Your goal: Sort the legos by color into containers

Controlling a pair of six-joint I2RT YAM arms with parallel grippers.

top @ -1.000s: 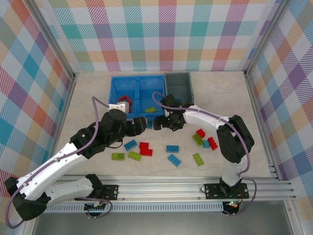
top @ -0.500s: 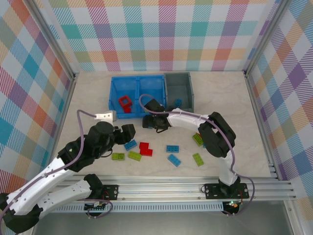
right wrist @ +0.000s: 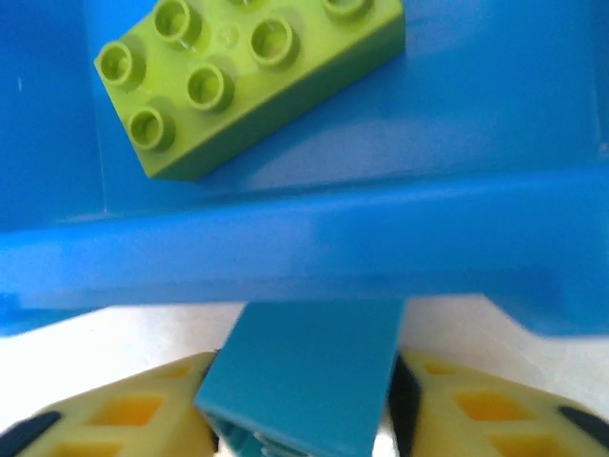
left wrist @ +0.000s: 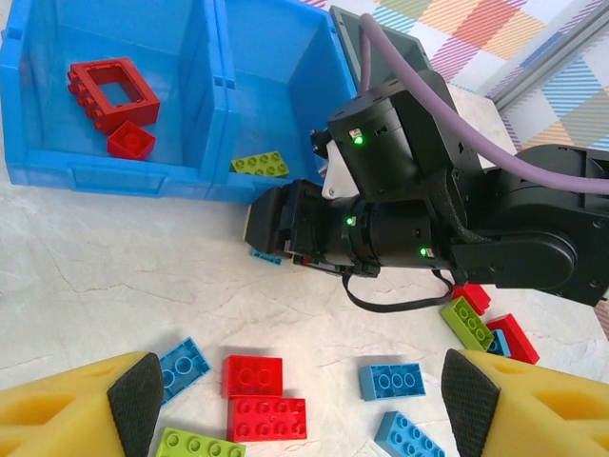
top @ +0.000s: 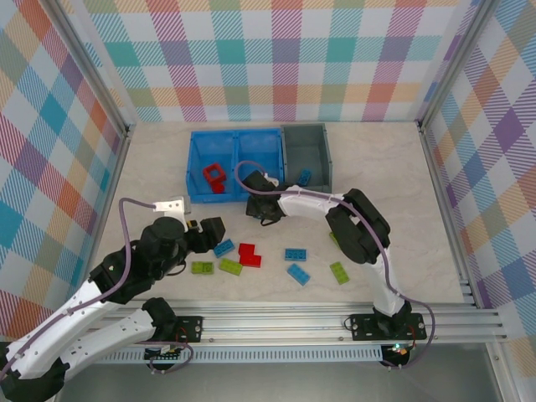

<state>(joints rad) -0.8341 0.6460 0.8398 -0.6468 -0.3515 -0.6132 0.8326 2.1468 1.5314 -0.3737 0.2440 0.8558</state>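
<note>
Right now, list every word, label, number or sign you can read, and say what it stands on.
None: no word, label, number or sign can be read.
Green brick: the studs are blurred, so any embossing is unreadable.
Blue brick: plain face, no marking.
Bin: no print.
Walls: checked pattern, no text.

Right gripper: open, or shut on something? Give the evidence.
Shut on a blue brick: the right gripper's pads touch both its sides, outside the blue bin.
</note>
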